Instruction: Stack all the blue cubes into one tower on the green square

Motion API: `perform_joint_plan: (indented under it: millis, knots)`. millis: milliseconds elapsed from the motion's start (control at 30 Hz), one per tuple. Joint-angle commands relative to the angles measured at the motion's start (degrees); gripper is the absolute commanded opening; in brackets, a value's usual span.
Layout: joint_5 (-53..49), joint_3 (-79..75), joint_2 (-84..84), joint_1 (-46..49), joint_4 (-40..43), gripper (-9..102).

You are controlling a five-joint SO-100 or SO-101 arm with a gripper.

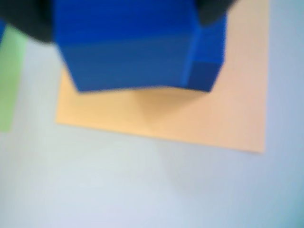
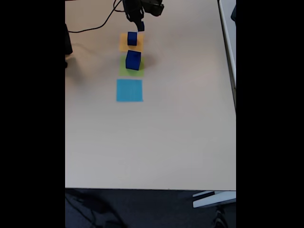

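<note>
In the wrist view a blurred blue cube (image 1: 128, 47) sits close to the camera between two dark fingers (image 1: 28, 21) at the top corners, so my gripper (image 1: 126, 19) looks shut on it, above the orange-yellow square (image 1: 190, 118). The green square (image 1: 9, 80) shows as a strip at the left edge. In the fixed view my gripper (image 2: 139, 24) hangs at the far end of the table with a bit of blue at its tip. A small blue cube (image 2: 132, 39) is over the orange-yellow square (image 2: 123, 45). The large blue cube (image 2: 133, 60) stands on the green square (image 2: 124, 71).
A light-blue paper square (image 2: 129, 90) lies nearer the camera than the green one, in line with the other two squares. A black cable (image 2: 95, 26) runs along the table's far left. The pale tabletop (image 2: 156, 142) spreads wide towards the near edge.
</note>
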Motion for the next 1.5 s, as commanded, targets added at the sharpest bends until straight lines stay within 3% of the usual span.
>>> perform_joint_plan:
  millis: [0,233,467,833,1100,1467]
  knots:
    - [-4.57,-5.36,5.01,3.69,1.76,5]
    - [-16.88,-4.66,5.71,15.91,1.93,3]
    - [-22.68,-2.55,1.76,25.58,1.85,2]
    - [-28.56,9.32,-2.64,34.19,-10.72,2]
    - [-30.15,9.84,-4.83,37.35,-12.22,2]
    - [-26.19,20.48,-4.04,36.21,-21.62,3]
